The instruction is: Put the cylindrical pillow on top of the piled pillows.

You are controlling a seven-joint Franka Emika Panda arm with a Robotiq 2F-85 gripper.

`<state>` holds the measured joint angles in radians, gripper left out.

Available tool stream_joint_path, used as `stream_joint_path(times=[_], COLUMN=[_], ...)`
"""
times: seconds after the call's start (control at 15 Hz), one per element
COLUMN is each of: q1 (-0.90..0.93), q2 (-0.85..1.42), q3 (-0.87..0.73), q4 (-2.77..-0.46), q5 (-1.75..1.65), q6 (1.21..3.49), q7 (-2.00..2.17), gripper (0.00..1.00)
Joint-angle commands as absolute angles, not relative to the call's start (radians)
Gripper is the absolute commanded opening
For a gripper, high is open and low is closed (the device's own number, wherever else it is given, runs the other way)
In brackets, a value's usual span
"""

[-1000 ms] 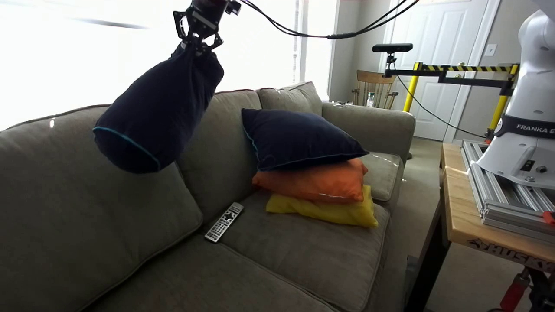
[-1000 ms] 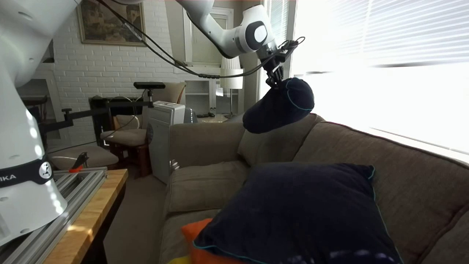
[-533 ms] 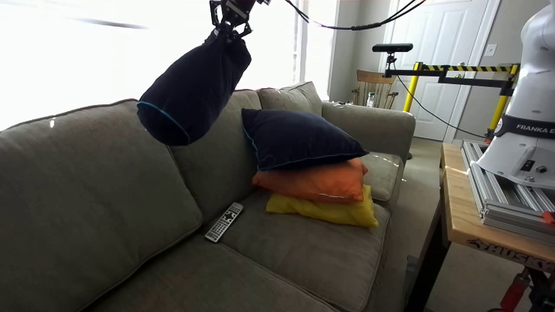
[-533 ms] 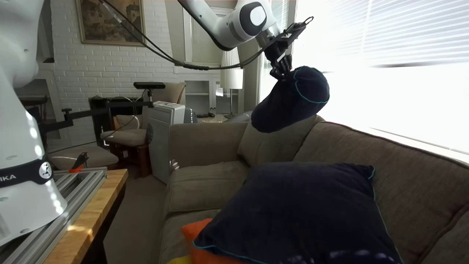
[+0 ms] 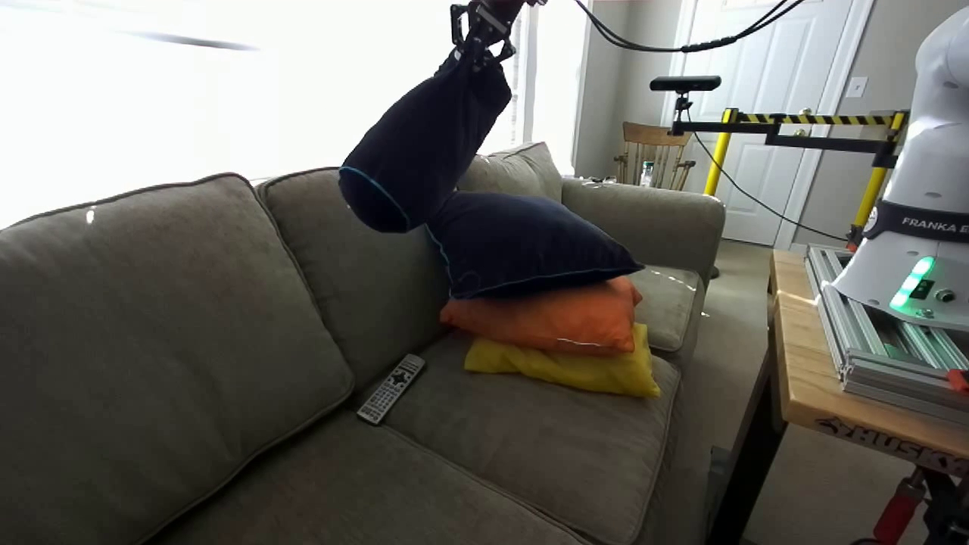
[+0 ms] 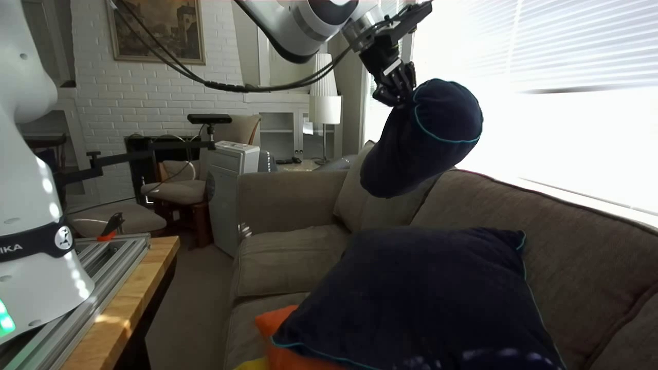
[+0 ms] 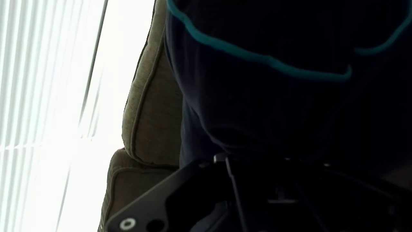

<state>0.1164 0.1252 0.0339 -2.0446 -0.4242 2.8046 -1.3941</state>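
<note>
The cylindrical pillow (image 5: pixel 424 147) is a dark navy bolster with teal piping. It hangs tilted in the air from my gripper (image 5: pixel 475 54), which is shut on a gathered fold of its fabric. The other exterior view angle also shows the pillow (image 6: pixel 421 139) and gripper (image 6: pixel 400 96) high over the sofa, apart from the pile. The piled pillows are a navy square cushion (image 5: pixel 530 242) on an orange one (image 5: pixel 549 314) on a yellow one (image 5: pixel 564 369). In the wrist view the pillow (image 7: pixel 264 106) fills much of the picture and hides the pile; the fingertips (image 7: pixel 254 158) are dark against it.
The grey sofa (image 5: pixel 189 303) has tall back cushions beside the pile. A remote control (image 5: pixel 391 388) lies on the seat. A wooden table (image 5: pixel 802 356) carries the arm's base. A camera on a stand (image 5: pixel 685 83) and a lamp (image 6: pixel 325 109) stand farther off.
My gripper has carried the hanging pillow along the sofa toward the pile, and the pillow's lower end now overlaps the navy cushion's corner in an exterior view. The pile is unmoved. A green base light shows.
</note>
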Motion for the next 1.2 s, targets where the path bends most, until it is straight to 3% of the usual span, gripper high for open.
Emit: stream_joint_path(times=[0.0, 0.53, 0.6, 1.13], q1=[0.097, 0.1, 0.107, 0.08], q2=[0.124, 0.152, 0.158, 0.222], q3=[0.053, 0.066, 0.065, 0.01], q4=[-2.045, -2.035, -2.027, -1.957], q5=[-0.431, -0.431, -0.449, -0.469], q6=[2.801, 2.801, 2.798, 2.765], q7=[-1.388, -1.389, -1.382, -1.325], gripper=[0.16, 0.16, 0.04, 0.04])
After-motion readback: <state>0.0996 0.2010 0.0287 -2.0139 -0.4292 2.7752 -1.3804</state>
